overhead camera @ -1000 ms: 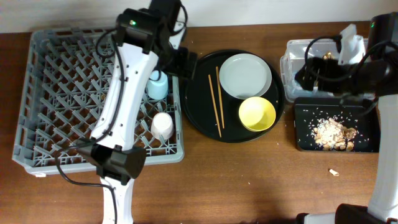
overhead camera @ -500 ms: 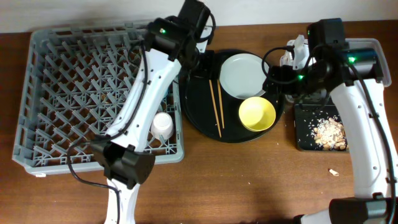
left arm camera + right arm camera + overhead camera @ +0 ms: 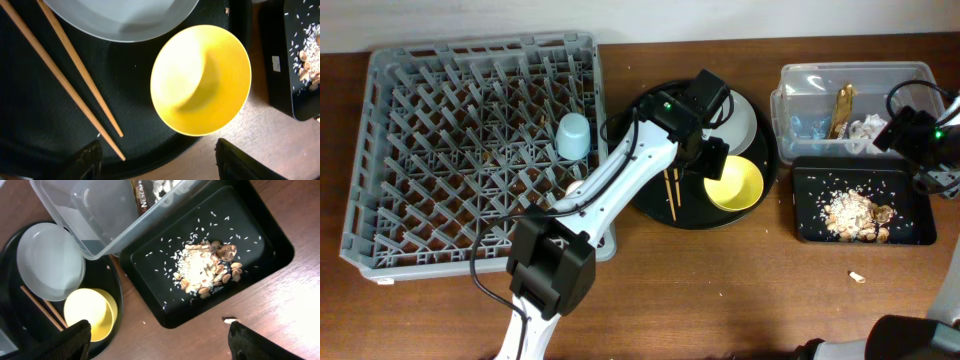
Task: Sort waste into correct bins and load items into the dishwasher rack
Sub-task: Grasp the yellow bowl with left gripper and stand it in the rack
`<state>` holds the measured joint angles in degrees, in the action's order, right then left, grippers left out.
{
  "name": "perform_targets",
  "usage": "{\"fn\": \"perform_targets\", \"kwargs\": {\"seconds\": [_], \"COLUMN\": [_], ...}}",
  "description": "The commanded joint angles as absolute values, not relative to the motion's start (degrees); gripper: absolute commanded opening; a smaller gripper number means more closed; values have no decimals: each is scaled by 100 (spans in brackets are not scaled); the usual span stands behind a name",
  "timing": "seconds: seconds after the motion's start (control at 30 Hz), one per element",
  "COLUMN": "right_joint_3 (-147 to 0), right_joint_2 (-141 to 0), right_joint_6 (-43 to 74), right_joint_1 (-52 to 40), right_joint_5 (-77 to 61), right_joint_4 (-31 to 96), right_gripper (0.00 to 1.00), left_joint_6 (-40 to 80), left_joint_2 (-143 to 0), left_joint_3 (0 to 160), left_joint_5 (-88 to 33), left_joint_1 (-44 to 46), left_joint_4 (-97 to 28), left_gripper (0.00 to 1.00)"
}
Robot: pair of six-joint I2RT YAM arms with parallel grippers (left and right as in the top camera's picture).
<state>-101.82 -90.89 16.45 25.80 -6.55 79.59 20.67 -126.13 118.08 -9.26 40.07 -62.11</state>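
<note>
counter: brown wood counter [image 3: 720, 290], with a pale wall along its far edge.
around: the grey rack [image 3: 380, 150] fills the left side, and a light blue cup [image 3: 573, 135] sits among its pegs near the right edge. a round black tray [image 3: 642, 195] lies in the middle. the clear tub [image 3: 790, 110] and the shallow black tray [image 3: 910, 175] are on the right, the tub behind the tray.
in the way: the left arm [image 3: 620, 180] crosses the rack's near right corner and the round tray. it covers part of the plate [image 3: 747, 115] and most of the chopsticks [image 3: 670, 195].
left end effector [image 3: 157, 147]: fingers spread wide with nothing between them, above the yellow bowl [image 3: 200, 80].
bowl: mouth up, on the round tray's near right part, just beside the plate.
chopsticks: side by side on the round tray, left of the bowl. the long axis runs far to near in the overhead view.
right end effector [image 3: 160, 327]: fingers apart and empty, over the two bins.
wrapper [image 3: 844, 105]: in the tub with the tissue [image 3: 865, 130] beside it. its long axis runs far to near.
food scraps [image 3: 855, 212]: heaped in the shallow black tray with grains scattered around.
crumb [image 3: 857, 276]: alone on the counter, nearer than that tray.
</note>
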Motion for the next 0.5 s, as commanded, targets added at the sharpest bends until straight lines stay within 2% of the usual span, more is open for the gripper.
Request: {"fn": "perform_targets", "kwargs": {"seconds": [0.0,0.1,0.17,0.47], "right_joint_3": [-10156,-10156,-10156,-10156], "right_joint_2": [-8956,-8956,-8956,-8956], "right_joint_6": [1638,1638,1638,1638], "right_joint_1": [2591,2589,2589,2589], "right_joint_5": [-377,-377,-381,-379], "right_joint_4": [8025,8036,8034,8031], "right_gripper": [90,98,98,99], "left_joint_6": [2224,2528,2530,2633], "left_joint_2": [-12698,-12849,-13141,-13520], "left_joint_3": [11509,11332,11332,11332], "left_joint_5": [-963,-965,-969,-1007], "left_joint_1": [4084,4112,4147,4224], "left_joint_4": [-5854,-5551,-5529,-5336], "left_gripper": [68,61,59,33]}}
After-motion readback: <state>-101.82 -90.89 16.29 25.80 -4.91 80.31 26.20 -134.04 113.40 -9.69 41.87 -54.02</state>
